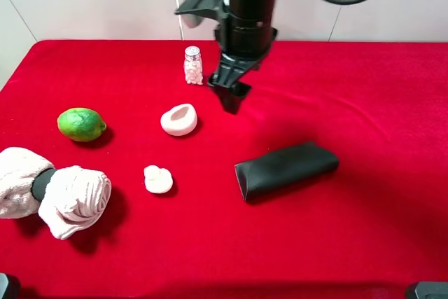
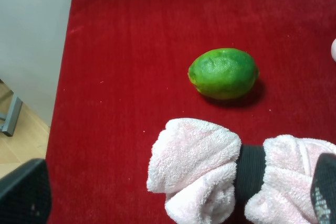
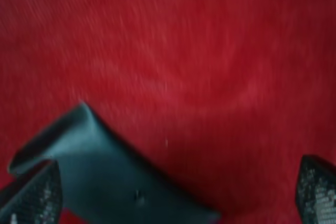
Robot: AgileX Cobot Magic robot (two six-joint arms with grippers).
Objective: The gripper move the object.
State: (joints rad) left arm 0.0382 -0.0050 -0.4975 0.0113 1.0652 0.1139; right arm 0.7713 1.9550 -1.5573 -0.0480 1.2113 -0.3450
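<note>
Above the middle of the red cloth-covered worktop [image 1: 364,243], the right arm's black claw-like pincer [image 1: 231,96] hangs released, its two tips standing wide apart in the right wrist view with nothing between them. Below it that view shows the dark green-black folded pouch [image 3: 121,177] and bare red cloth.

The pale pink terry towel dumbbell [image 1: 52,194], two fluffy rolled balls joined by a short black middle, lies at the near left edge of the worktop, well apart from this pincer. A green lime [image 1: 81,124] sits just beyond it. The left pincer shows only as dark tips at the edges of its wrist view, flanking the dumbbell [image 2: 220,174]; spread, not clamped on it.

To move the dumbbell well, I would aim for the narrow black band, lower squarely over it, and close firmly, since the soft terry will likely compress and slip. Keep clear of the lime.

No brand, label or writing can be read anywhere.
</note>
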